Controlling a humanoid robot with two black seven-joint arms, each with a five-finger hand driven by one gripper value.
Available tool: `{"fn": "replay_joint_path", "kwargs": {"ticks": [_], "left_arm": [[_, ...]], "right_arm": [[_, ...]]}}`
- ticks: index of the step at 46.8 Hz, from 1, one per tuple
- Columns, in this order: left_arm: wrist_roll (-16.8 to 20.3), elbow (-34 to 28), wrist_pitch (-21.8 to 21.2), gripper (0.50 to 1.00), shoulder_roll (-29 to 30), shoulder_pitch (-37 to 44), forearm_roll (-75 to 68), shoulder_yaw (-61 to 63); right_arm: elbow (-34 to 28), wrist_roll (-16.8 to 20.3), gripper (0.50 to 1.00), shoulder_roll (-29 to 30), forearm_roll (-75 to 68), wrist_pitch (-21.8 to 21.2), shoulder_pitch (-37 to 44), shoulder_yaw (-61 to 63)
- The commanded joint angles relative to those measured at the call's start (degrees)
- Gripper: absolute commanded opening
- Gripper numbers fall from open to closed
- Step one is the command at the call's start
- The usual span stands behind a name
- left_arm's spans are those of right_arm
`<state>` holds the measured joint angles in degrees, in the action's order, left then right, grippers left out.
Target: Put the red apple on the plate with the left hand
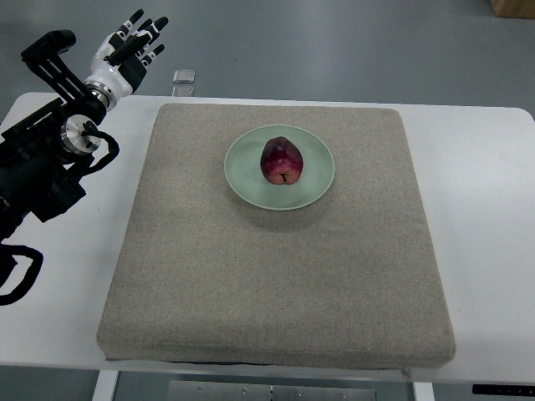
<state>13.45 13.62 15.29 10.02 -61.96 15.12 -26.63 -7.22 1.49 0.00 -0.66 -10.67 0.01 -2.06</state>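
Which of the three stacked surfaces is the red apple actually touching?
The pale green plate: the red apple sits in its middle. The beige mat lies beneath the plate, and the white table beneath the mat.

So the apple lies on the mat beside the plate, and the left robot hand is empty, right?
No: the top view shows the apple on the plate, not beside it. The left robot hand is indeed empty.

Red apple (282, 161) on green plate (242, 175)
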Motion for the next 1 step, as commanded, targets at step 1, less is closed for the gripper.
{"fn": "replay_joint_path", "kwargs": {"ticks": [1], "left_arm": [[0.0, 0.0, 0.0, 0.992, 0.0, -0.18, 0.0, 0.0]], "right_arm": [[-0.51, 0.0, 0.932, 0.0, 0.13, -0.23, -0.1, -0.14]]}}
